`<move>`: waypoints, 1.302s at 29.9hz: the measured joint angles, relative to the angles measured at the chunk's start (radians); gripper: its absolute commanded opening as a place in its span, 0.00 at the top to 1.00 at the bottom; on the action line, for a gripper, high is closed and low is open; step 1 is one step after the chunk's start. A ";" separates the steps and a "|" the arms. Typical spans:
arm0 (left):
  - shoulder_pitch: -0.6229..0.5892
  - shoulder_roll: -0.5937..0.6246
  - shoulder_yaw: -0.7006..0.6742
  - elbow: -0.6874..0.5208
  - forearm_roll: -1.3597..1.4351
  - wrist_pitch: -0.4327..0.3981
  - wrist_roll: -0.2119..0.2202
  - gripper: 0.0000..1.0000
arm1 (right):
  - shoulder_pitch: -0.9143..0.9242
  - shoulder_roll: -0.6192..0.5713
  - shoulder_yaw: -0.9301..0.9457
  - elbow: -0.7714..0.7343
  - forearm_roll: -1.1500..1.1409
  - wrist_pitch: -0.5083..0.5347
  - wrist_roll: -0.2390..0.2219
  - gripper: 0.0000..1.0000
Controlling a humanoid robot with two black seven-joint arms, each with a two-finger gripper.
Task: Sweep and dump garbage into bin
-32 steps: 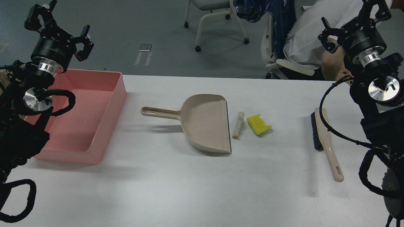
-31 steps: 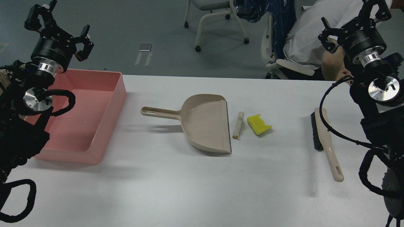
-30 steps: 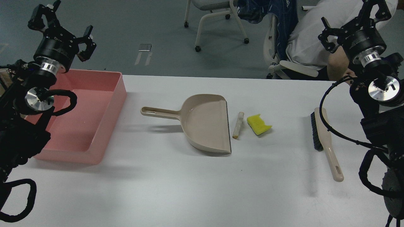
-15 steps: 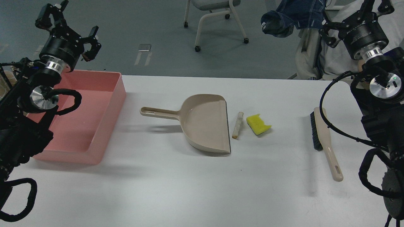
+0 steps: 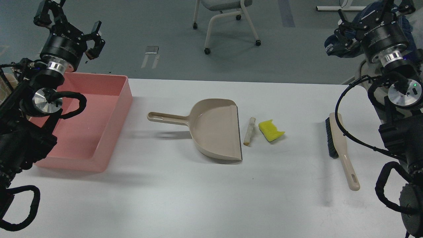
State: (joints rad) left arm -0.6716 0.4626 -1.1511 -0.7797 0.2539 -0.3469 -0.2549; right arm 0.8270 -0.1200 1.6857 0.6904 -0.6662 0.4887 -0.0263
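The garbage lies mid-table: a jagged yellow sponge chunk and a thin white bread-like slice just left of it. The slice lies next to the open edge of the beige dustpan. The pink bin stands at the table's left and holds nothing. A beige hand brush with black bristles lies at the right. My left gripper is raised above the bin's far end, open and empty. My right gripper is raised at the far right, open and empty, well above the brush.
The white table ends at a far edge behind the dustpan. Beyond it are grey floor, a wheeled chair and blue clothing behind my right arm. My arms' cables hang at both sides.
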 measured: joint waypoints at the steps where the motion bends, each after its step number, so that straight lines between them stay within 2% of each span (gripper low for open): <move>1: 0.000 -0.001 0.000 0.000 0.000 0.001 0.002 0.02 | -0.007 0.000 0.000 0.009 0.000 0.000 0.000 0.00; 5: 0.008 -0.024 -0.001 -0.008 0.000 -0.003 0.004 0.02 | -0.035 -0.003 0.001 0.036 0.000 0.000 0.000 0.00; 10: 0.043 -0.026 0.004 -0.106 0.004 0.004 -0.003 0.02 | -0.058 -0.013 0.002 0.062 0.000 0.000 0.002 0.00; 15: 0.204 0.052 -0.010 -0.363 0.005 0.059 -0.012 0.03 | -0.099 -0.015 0.002 0.121 -0.001 0.000 0.002 0.00; 19: 0.432 0.095 -0.020 -0.655 0.020 0.148 -0.018 0.04 | -0.122 -0.015 0.005 0.145 -0.001 0.000 0.002 0.00; 21: 0.526 0.098 -0.030 -0.747 0.054 0.168 -0.025 0.06 | -0.132 -0.015 0.009 0.150 -0.001 0.000 0.003 0.00; 25: 0.713 0.095 -0.050 -0.886 0.182 0.184 -0.064 0.07 | -0.174 -0.015 0.014 0.173 -0.001 0.000 0.003 0.00; 27: 0.772 0.090 -0.050 -0.930 0.216 0.185 -0.074 0.12 | -0.202 -0.015 0.016 0.198 -0.001 0.000 0.002 0.00; 29: 0.815 0.084 -0.045 -0.960 0.239 0.186 -0.078 0.31 | -0.226 -0.015 0.017 0.223 -0.001 0.000 0.002 0.00; 30: 0.831 0.079 -0.040 -0.970 0.253 0.186 -0.079 0.31 | -0.235 -0.017 0.017 0.234 -0.001 0.000 0.001 0.00; 31: 0.846 0.073 -0.034 -0.974 0.276 0.186 -0.079 0.40 | -0.243 -0.021 0.017 0.243 -0.001 0.000 0.001 0.00; 32: 0.857 0.068 -0.029 -0.975 0.298 0.188 -0.079 0.44 | -0.247 -0.025 0.018 0.249 -0.001 0.000 0.001 0.00; 39: 0.868 0.040 0.077 -0.958 0.468 0.265 -0.066 0.45 | -0.270 -0.037 0.018 0.263 -0.001 0.000 0.000 0.00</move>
State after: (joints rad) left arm 0.1962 0.5031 -1.0738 -1.7380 0.7223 -0.0816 -0.3211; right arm 0.5574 -0.1572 1.7042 0.9535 -0.6668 0.4887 -0.0262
